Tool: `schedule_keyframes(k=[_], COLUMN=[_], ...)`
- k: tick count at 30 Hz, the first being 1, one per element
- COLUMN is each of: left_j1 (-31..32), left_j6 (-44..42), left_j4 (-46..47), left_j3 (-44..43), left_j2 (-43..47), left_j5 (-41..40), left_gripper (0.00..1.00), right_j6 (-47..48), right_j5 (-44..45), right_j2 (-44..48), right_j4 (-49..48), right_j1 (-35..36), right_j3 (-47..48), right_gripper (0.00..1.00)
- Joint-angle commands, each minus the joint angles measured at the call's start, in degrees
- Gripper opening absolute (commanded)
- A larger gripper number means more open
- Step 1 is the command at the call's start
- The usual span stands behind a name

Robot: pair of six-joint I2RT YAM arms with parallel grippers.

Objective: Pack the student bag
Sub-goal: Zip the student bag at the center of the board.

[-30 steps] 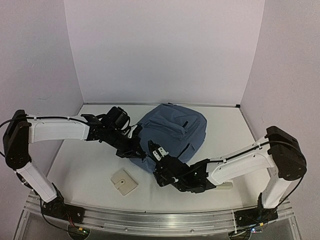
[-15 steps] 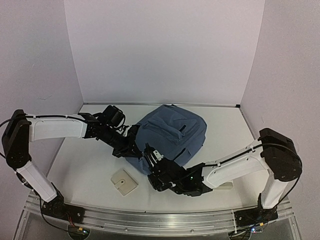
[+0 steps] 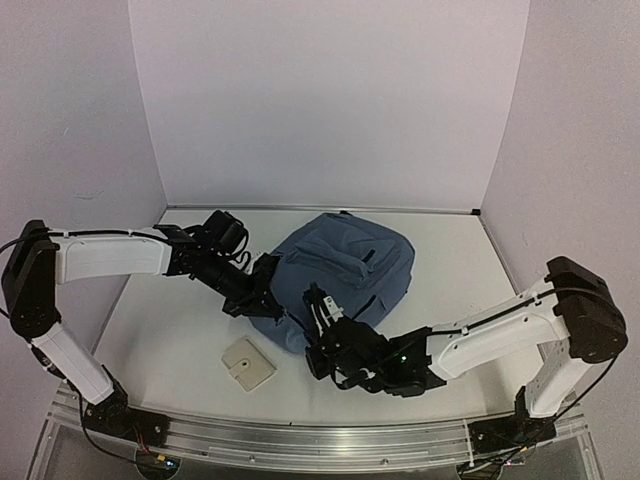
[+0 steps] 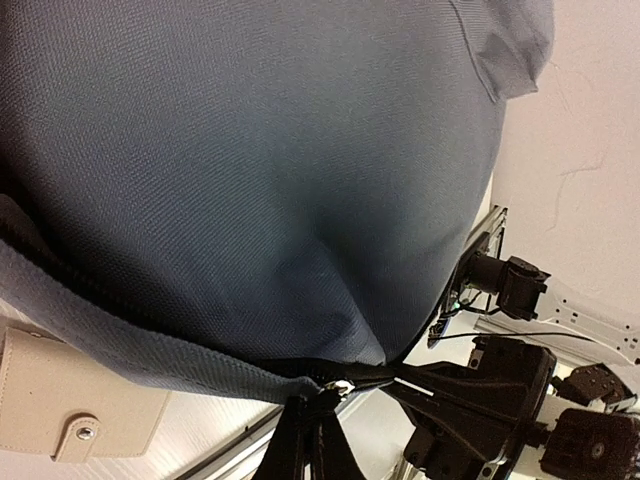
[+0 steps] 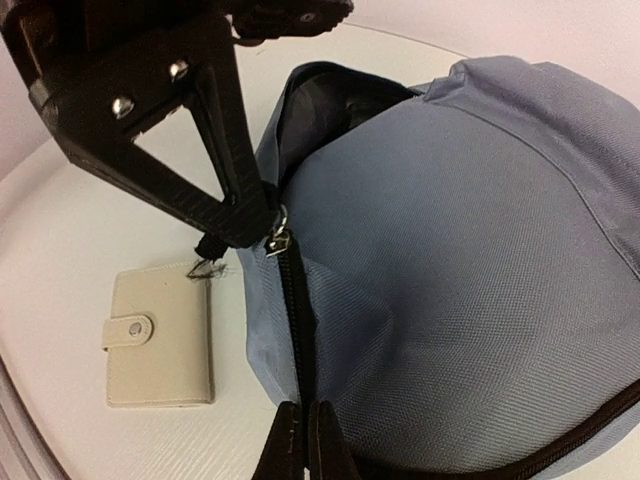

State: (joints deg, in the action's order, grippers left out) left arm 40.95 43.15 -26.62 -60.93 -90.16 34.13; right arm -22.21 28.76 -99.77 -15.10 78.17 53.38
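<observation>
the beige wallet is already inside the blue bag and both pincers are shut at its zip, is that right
No. The beige wallet is not inside: it lies on the table beside the student bag, as the top external view shows. The left pincer and right pincer are shut at its zip.

A robotics lab test cell — plain pale lilac wall panels (image 3: 330, 100) box in a white tabletop (image 3: 170, 340), and a slotted silver aluminium rail (image 3: 300, 445) at its near edge anchors two black-and-white robot arms (image 3: 110, 258) — wiring exposed.
</observation>
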Motion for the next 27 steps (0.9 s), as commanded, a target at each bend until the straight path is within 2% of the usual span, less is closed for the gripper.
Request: schedule_keyframes(k=[1,6,8,10,12,16,20,22,27], left_j1=[-7.23,-7.46,-7.47,-7.37,-7.41,-7.76,-9.14,-11.69,-17.56], left_j6=[-2.11,-5.72,-8.09,-9.79,-11.02,-12.79,-12.63,-11.82,-9.2], left_j4=[4.07,7.56,6.28,3.69,0.36,-4.78,-7.22,-7.85,-4.98], left_j3=[0.52,1.11,0.89,1.21,2.08,2.83,2.39,2.8,5.65], left_j2=[5.01,5.35,5.12,5.78,7.53,10.99,10.52,9.35,9.64], left_j5=[-14.73,-4.78,-0.31,0.19,-4.15,-12.05,-15.11,-15.71,-15.09], left_gripper=[0.0,0.0,0.0,0.0,0.0,0.0,0.0,0.0,0.0], right_j6=[-2.87,-4.27,-5.15,-5.63,-5.93,-6.99,-8.57,-8.37,-4.37], right_j5=[-3.98,-4.41,-3.1,-2.37,-1.29,0.73,0.59,-1.35,-3.0], right_j2=[3.04,2.97,3.68,4.76,6.33,9.53,10.82,10.47,6.9], right_j4=[11.3,11.91,12.26,12.8,13.41,15.67,21.75,23.89,27.16], right_j1=[3.65,3.65,3.65,3.65,3.65,1.92,-4.31,-8.57,-18.58], right_j3=[-4.24,-0.7,1.57,3.23,4.35,6.14,10.06,12.37,18.02], right_gripper=[0.0,0.0,0.03,0.08,0.21,0.68,0.91,0.97,0.98])
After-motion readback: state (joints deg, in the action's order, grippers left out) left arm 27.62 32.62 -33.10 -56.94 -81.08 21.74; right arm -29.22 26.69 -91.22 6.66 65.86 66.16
